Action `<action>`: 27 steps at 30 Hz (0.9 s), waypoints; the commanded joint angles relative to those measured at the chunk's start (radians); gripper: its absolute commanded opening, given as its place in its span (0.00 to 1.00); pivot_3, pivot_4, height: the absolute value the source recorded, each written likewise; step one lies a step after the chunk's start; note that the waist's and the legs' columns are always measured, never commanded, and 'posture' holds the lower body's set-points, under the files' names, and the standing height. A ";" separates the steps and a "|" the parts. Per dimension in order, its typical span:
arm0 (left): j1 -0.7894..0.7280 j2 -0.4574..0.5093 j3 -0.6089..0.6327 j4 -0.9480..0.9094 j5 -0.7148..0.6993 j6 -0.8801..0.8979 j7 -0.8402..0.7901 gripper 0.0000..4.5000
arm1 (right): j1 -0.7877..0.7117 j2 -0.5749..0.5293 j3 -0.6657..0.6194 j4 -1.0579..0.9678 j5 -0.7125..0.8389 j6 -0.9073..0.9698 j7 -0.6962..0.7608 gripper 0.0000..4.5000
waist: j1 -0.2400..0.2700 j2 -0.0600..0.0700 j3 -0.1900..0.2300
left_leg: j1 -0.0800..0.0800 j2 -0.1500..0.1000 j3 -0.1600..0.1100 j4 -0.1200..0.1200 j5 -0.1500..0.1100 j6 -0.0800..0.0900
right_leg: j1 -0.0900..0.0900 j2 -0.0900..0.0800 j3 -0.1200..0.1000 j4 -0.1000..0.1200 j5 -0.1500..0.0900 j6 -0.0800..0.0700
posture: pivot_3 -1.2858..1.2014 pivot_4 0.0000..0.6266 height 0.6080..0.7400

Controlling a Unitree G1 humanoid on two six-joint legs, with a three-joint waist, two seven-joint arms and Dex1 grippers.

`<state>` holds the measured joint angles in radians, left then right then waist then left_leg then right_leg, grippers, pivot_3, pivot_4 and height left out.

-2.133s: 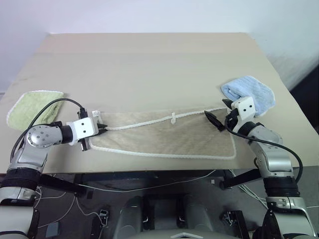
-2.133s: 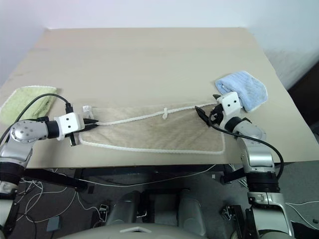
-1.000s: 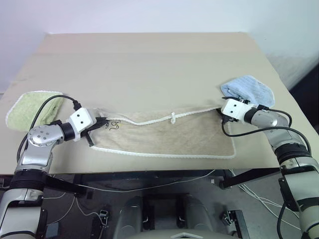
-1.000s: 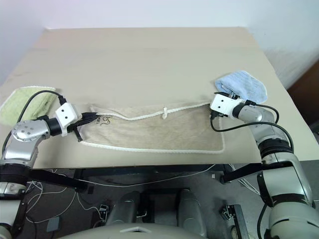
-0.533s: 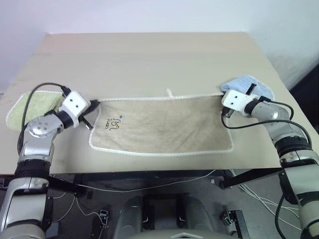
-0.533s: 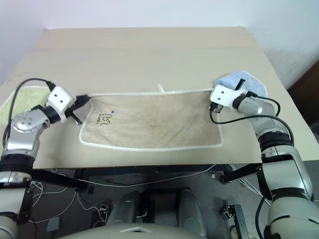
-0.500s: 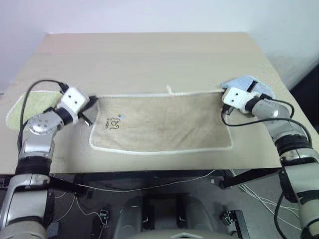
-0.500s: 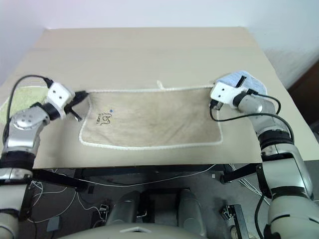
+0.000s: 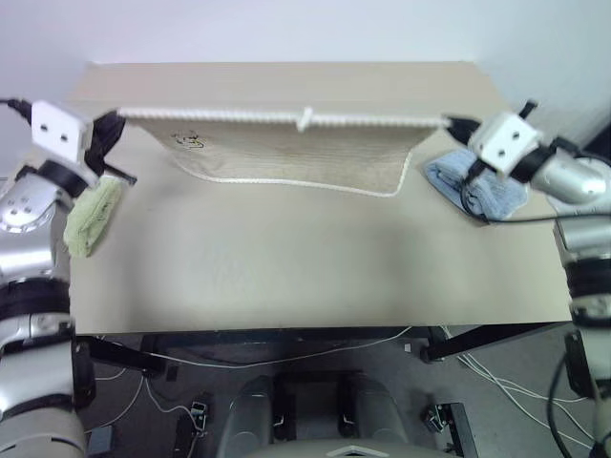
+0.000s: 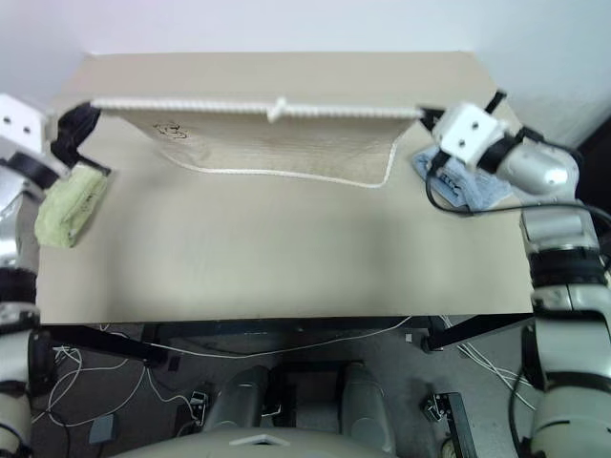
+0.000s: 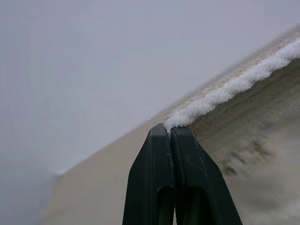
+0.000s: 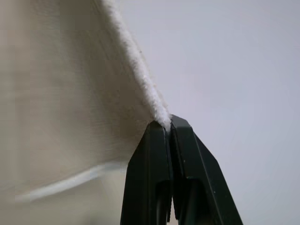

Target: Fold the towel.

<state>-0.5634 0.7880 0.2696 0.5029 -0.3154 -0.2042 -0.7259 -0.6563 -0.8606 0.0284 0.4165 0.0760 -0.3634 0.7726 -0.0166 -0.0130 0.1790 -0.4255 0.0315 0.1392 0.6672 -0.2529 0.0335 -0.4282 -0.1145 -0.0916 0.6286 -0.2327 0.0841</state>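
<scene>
the towel (image 9: 286, 148) hangs stretched above the table (image 9: 286, 258), its white corded top edge taut between both grippers. the left gripper (image 11: 171, 131) is pinched tight on one top corner, the right gripper (image 12: 167, 125) on the other. the dark embroidered mark (image 9: 183, 140) is too small to read. the light-blue towel (image 9: 477, 186) sits partly hidden behind the right arm; the green towel (image 9: 91, 215) lies by the left arm.

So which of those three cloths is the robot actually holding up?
The big beige towel with white corded trim, stretched between the left gripper and right gripper, each pinching a top corner. The green cloth and blue cloth lie untouched on the table.
</scene>
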 commanded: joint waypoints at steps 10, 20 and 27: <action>0.603 0.161 0.202 -0.482 -0.358 0.487 -0.411 0.00 | 0.397 -0.234 -0.158 -0.370 0.320 0.466 0.402 0.01 | 0.006 0.001 0.000 | 0.001 0.000 -0.002 0.000 -0.005 0.004 | -0.001 -0.004 0.000 0.000 -0.002 -0.004 | 0.52 0.24 1.00; 0.534 0.128 0.160 -0.457 -0.254 0.479 -0.346 0.00 | 0.255 -0.162 -0.100 -0.264 0.197 0.426 0.371 0.01 | 0.002 0.001 0.000 | 0.000 0.000 -0.002 -0.001 -0.006 0.002 | -0.003 -0.005 0.000 -0.001 -0.002 -0.005 | 0.52 0.24 1.00; 0.249 0.043 0.023 -0.148 -0.008 0.277 -0.159 0.00 | -0.014 0.019 0.028 0.057 -0.034 0.263 0.181 0.01 | 0.001 0.001 0.000 | -0.001 -0.001 0.000 -0.001 -0.001 0.001 | -0.003 -0.003 0.000 0.000 0.000 -0.002 | 0.52 0.24 1.00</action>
<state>-0.2946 0.8257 0.2921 0.2985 -0.3802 0.1272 -0.9271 -0.6326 -0.8395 0.0618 0.4086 0.0886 -0.0591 0.9995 -0.0161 -0.0120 0.1792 -0.4274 0.0301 0.1390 0.6665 -0.2542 0.0342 -0.4322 -0.1175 -0.0919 0.6287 -0.2323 0.0817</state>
